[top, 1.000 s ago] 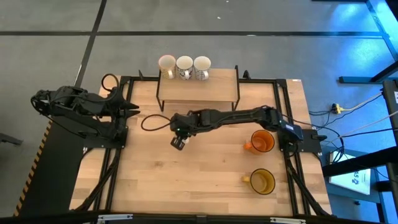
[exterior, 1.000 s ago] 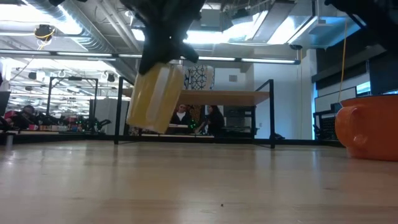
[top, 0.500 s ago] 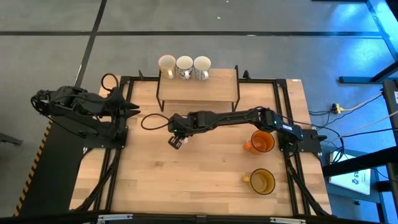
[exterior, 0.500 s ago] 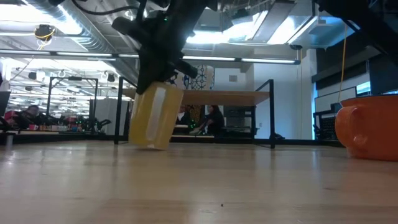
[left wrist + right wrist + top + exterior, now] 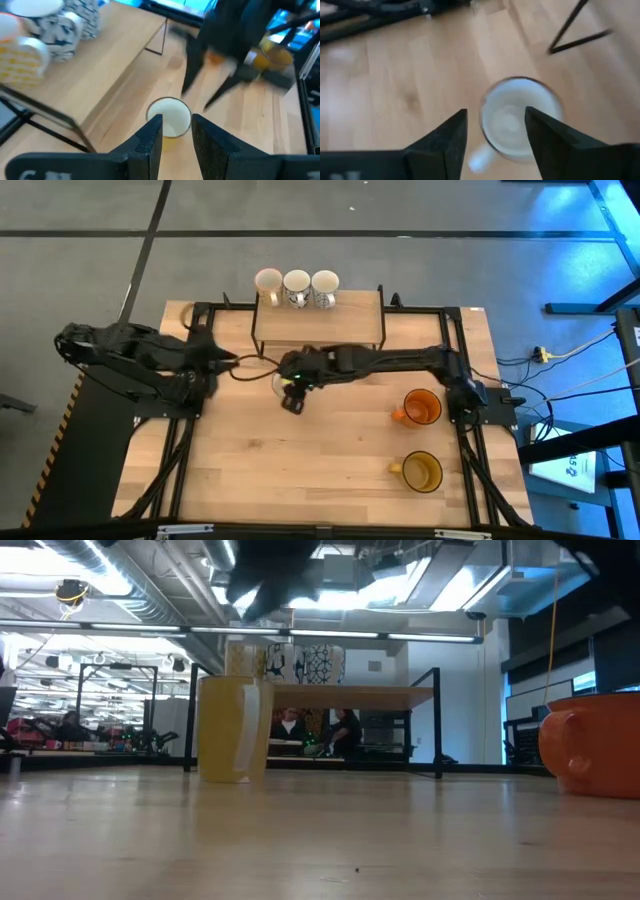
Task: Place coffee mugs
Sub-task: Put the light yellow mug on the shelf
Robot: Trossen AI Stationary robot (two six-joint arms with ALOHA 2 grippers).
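Mug (image 5: 234,728) stands upright on the table (image 5: 330,470), centre-left of the high view, just released; right gripper (image 5: 496,131) hangs above, open and empty. Next: left gripper (image 5: 176,131), part-open and empty, likely closes on it.

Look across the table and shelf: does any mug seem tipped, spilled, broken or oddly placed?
Nothing stands out. The pale yellow mug stands upright on the table below the open right tool. Three mugs sit in a row on the shelf; the orange mug and amber mug stand upright.
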